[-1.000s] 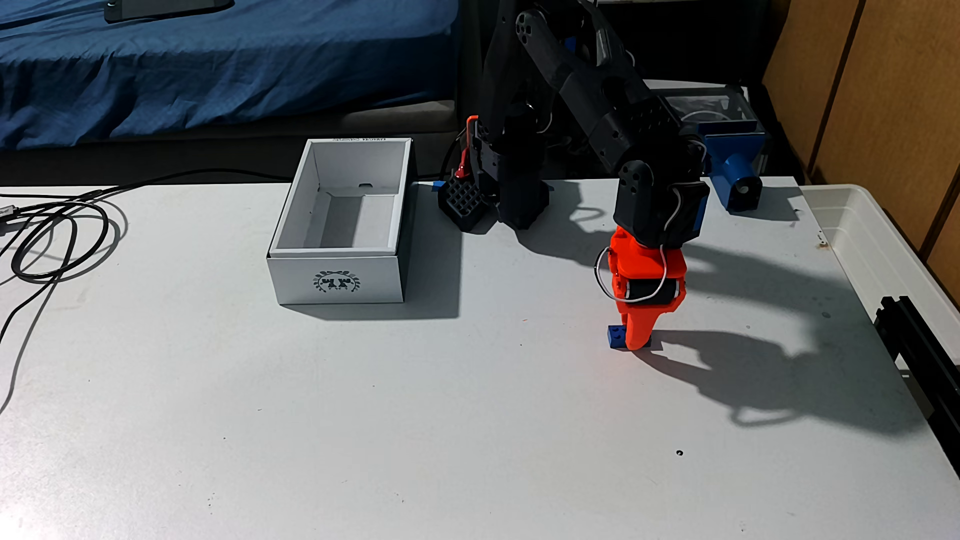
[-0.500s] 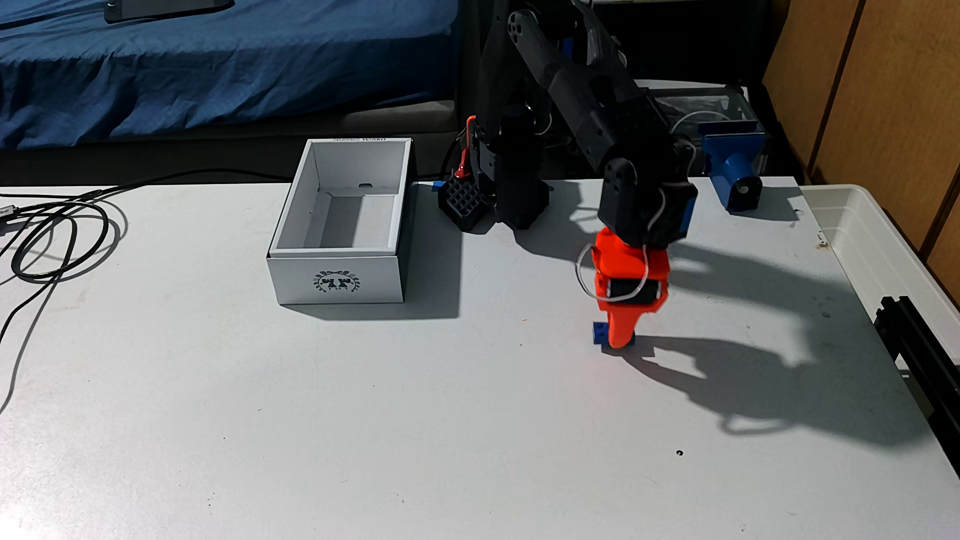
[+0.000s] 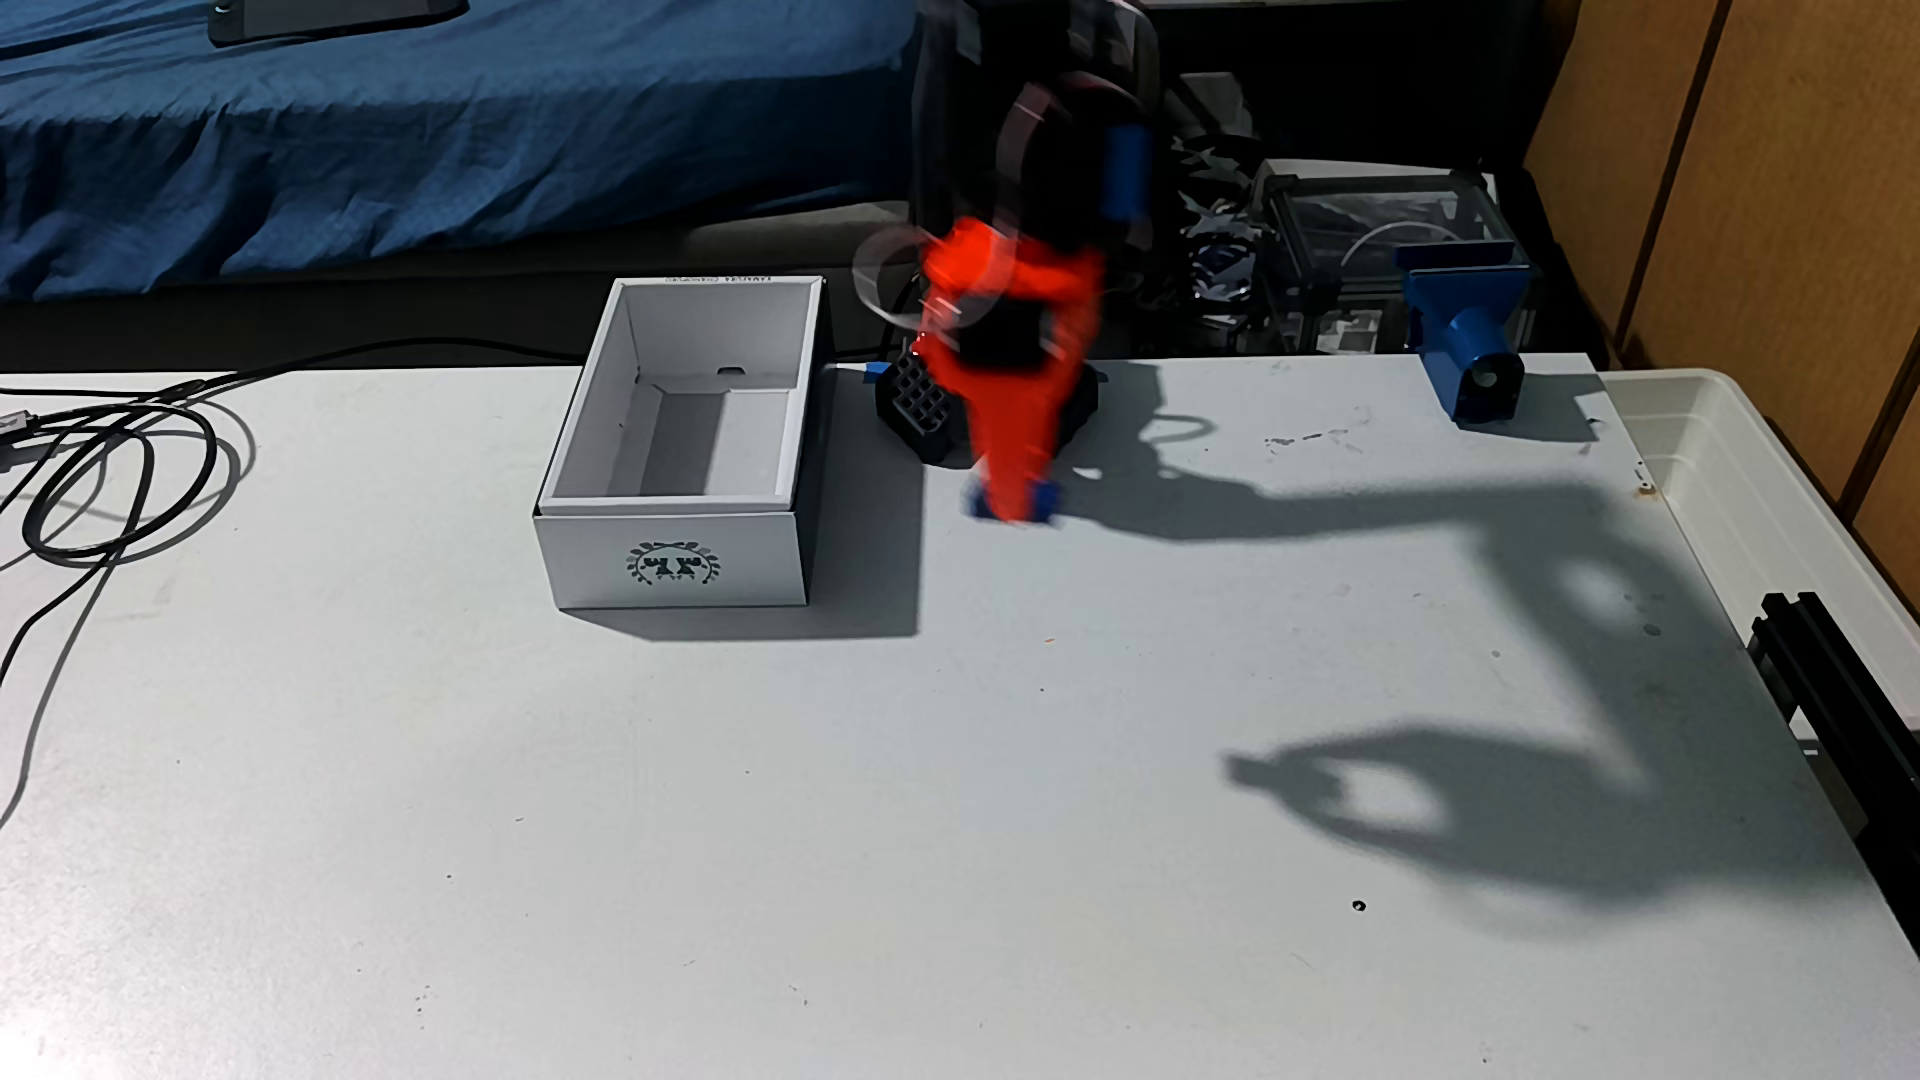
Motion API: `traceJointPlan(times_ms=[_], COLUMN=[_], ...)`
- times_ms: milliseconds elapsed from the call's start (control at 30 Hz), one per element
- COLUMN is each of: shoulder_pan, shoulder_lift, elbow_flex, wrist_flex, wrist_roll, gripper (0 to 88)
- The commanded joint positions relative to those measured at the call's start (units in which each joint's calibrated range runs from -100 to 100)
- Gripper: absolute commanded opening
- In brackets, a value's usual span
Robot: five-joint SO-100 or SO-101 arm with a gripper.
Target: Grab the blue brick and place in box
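While blurred, status:
gripper: orange two-finger gripper point(image 3: 1013, 509) clamped on small dark-blue plastic brick point(image 3: 1044, 501), fingers pointing down
brick: above the table, right of white cardboard box point(image 3: 675, 561), outside it

A black cable point(image 3: 114, 467) lies coiled on the white table point(image 3: 727, 831) at left. A blue bracket point(image 3: 1470, 332) stands at the far edge, beside a translucent tub point(image 3: 1766, 498).

In the fixed view, the arm is motion-blurred. Its dark upper links stand at the far edge of the table, with the orange gripper point(image 3: 1013, 507) hanging below them and pointing down, tips narrowed to a point. The jaws are clamped on the blue brick point(image 3: 1043, 501), which protrudes on both sides of the tips.
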Motion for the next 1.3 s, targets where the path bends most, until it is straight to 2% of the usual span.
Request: traceJointPlan(times_ms=[0, 333, 567, 733, 1067, 1267], shoulder_pan=[9.1, 33.5, 45.4, 49.4, 50.4, 51.5], shoulder_lift=[-6.9, -15.5, -15.5, -15.3, -15.7, -16.0], elbow_flex=[1.7, 13.2, 15.1, 16.1, 33.2, 34.4], wrist_flex=[2.4, 1.6, 1.4, 0.4, -16.2, -17.5], wrist_roll=[5.8, 23.4, 31.2, 33.3, 33.1, 32.9], gripper=[1.8, 1.9, 2.0, 2.0, 2.0, 4.0])
